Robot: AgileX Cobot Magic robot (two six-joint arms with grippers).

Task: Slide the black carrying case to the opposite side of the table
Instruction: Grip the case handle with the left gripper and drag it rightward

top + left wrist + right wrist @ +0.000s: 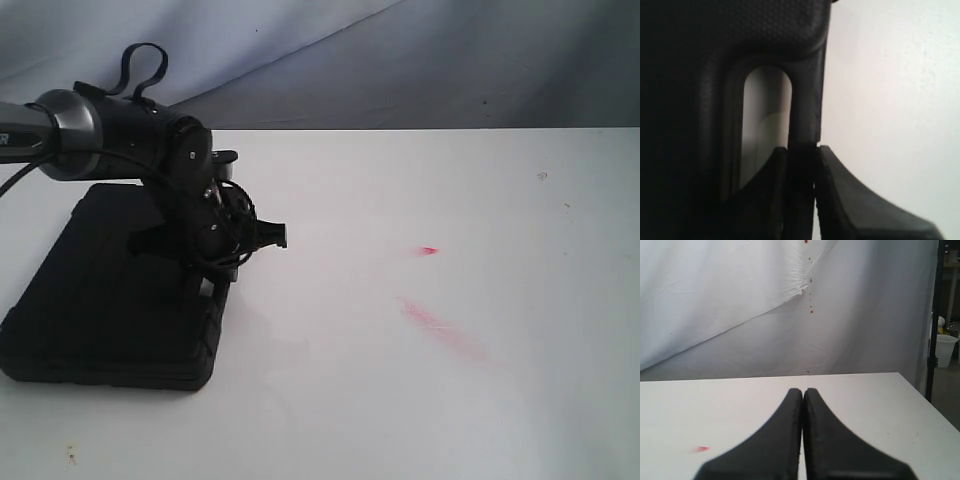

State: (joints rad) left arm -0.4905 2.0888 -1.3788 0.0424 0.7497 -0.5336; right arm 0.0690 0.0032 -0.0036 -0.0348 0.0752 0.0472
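Note:
The black case [110, 290] lies flat at the left of the white table [400, 400]. My left gripper [207, 290] reaches down onto the case's right edge. In the left wrist view the gripper [801, 150] straddles the handle bar [807, 100]. One finger sits in the handle slot [765, 115], the other finger [855, 205] outside the edge. Both tips press against the bar. My right gripper [803, 391] hovers over bare table [880, 405] with its fingers together and nothing between them. It does not show in the exterior view.
Red smudges [440, 328] and a small red spot [428, 250] mark the tabletop right of the case. A grey cloth backdrop [420, 60] hangs behind the far edge. Beyond the table's side edge stand a dark post [935, 315] and a white bucket [945, 350].

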